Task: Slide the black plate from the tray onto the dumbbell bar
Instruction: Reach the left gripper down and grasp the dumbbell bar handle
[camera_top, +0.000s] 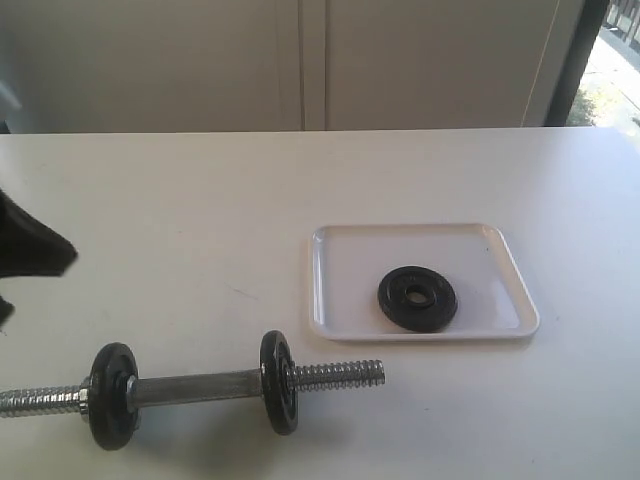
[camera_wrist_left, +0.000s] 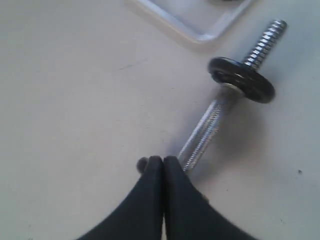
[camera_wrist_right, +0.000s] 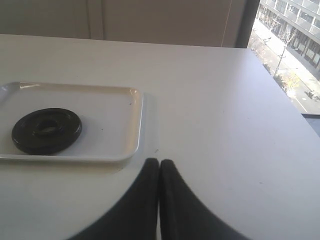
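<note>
Left fingers (camera_wrist_left: 153, 175) pressed together, empty, near dumbbell bar (camera_wrist_left: 202, 132), right fingers (camera_wrist_right: 149, 175) likewise, near tray (camera_wrist_right: 139, 120)

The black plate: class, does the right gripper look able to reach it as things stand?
Probably yes: the black plate lies alone in the tray, nothing stands between it and the right gripper, though that gripper is shut and needs opening.

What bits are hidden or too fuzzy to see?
- Exterior view: chrome dumbbell bar's left end, cut off by the edge.
- Left wrist view: black left hand hides the bar's near end; white plastic tray mostly cropped.
- Exterior view: round black iron plate's markings, too blurry.
</note>
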